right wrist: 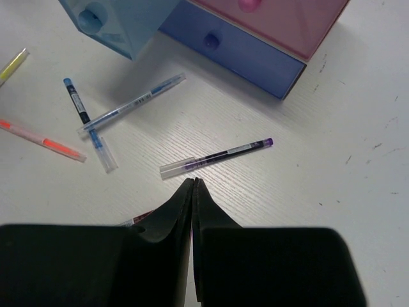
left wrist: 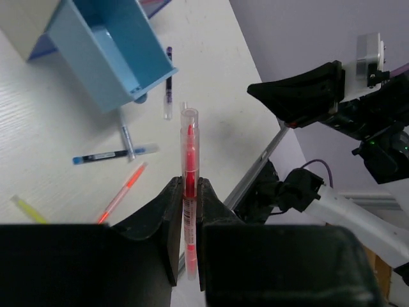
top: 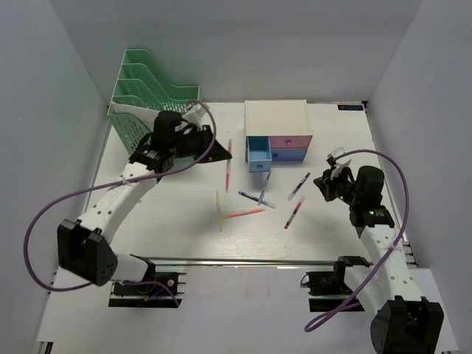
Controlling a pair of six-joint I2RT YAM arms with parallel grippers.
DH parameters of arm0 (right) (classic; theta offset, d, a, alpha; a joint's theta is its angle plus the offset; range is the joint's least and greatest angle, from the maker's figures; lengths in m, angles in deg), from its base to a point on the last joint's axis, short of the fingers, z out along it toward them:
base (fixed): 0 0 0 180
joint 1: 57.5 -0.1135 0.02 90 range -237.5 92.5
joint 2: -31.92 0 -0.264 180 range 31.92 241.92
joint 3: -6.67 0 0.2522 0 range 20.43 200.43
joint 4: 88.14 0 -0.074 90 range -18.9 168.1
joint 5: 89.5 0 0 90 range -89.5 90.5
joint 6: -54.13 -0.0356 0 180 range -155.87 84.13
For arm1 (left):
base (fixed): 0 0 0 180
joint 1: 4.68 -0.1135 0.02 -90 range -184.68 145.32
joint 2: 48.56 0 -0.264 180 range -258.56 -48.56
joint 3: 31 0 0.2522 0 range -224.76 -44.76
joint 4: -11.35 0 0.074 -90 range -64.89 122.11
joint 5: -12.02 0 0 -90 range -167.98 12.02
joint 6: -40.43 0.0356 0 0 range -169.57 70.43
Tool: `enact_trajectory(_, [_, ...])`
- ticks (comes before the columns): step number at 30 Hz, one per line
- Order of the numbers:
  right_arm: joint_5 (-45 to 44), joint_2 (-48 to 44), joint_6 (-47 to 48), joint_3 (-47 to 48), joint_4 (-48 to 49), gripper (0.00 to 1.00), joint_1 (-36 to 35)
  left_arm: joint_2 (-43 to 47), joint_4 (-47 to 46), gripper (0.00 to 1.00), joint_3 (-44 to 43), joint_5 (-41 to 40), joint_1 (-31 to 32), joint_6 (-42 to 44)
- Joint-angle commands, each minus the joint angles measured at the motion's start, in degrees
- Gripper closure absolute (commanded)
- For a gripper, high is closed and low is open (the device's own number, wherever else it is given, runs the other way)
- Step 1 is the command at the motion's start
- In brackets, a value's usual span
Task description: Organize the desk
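- Desk (top: 324, 240) fills the floor of the box, with grey walls (top: 44, 110) on three sides and a metal rail (top: 243, 260) along the front.
- It is white and flat, with fine wood lines. Thin pens lie loose in the middle, and the near corners are bare.
- A green rack (top: 147, 81) with holes stands at the back left. A white drawer box (top: 276, 118) has its light blue drawer (top: 259, 155) pulled out.
- The left gripper (left wrist: 187, 185) pinches a red pen (left wrist: 189, 147) up in the air.
- The right gripper (right wrist: 193, 185) is closed tight on nothing, near a purple pen (right wrist: 214, 157).

Pens (top: 256, 199) scattered on desk (top: 169, 230) in front of drawer box (top: 276, 116), file rack (top: 147, 85) far-L corner
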Motion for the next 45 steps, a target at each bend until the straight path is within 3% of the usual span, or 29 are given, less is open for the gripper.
enact_trajectory(1, [0.9,-1.3,-0.8,-0.2,2.5,0.94,1.7,-7.0,-4.3,1.0,-8.8,-1.7,4.1,-3.2])
enact_trajectory(3, [0.9,-1.6,-0.9,-0.2,2.5,0.94,2.0,-12.1,-1.5,1.0,-14.6,-4.9,7.0,-3.7])
enact_trajectory(8, [1.1,-2.9,-1.0,-0.3,2.7,0.94,2.4,-29.6,18.2,1.0,-40.3,-12.9,11.5,-2.3])
enact_trajectory(10, [1.4,-3.3,-1.1,-0.5,2.8,0.93,2.4,-33.3,25.1,1.0,-46.5,-15.6,12.3,-1.3])
enact_trajectory(13, [2.0,-3.6,-1.3,-0.4,3.0,0.93,2.3,-37.0,27.4,1.0,-53.0,-18.9,13.6,-1.1])
enact_trajectory(17, [2.3,-3.9,-1.3,-0.4,2.8,0.93,2.4,-36.9,23.4,1.0,-51.4,-23.3,14.1,-1.9])
enact_trajectory(21, [2.4,-4.2,-1.3,-0.6,2.7,0.93,2.4,-38.4,26.1,1.0,-53.2,-24.7,15.2,-2.0])
enact_trajectory(29, [2.8,-4.1,-1.3,-0.6,2.8,0.92,2.3,-31.1,18.5,1.0,-44.5,-35.7,15.8,0.9])
enact_trajectory(34, [2.7,-3.9,-1.1,-0.8,2.8,0.92,2.3,-31.1,15.9,1.0,-45.9,-35.8,16.3,2.6])
enact_trajectory(40, [2.7,-3.9,-1.1,-0.7,2.9,0.92,2.4,-28.6,9.6,1.0,-44.6,-31.1,18.1,15.6])
enact_trajectory(43, [2.9,-3.8,-1.1,-0.7,2.9,0.92,2.3,-25.4,7.0,1.0,-41.1,-32.6,18.6,20.6])
enact_trajectory(45, [3.0,-3.7,-1.1,-0.7,2.9,0.92,2.3,-20.8,-0.4,1.0,-33.9,-32.9,19.2,23.1])
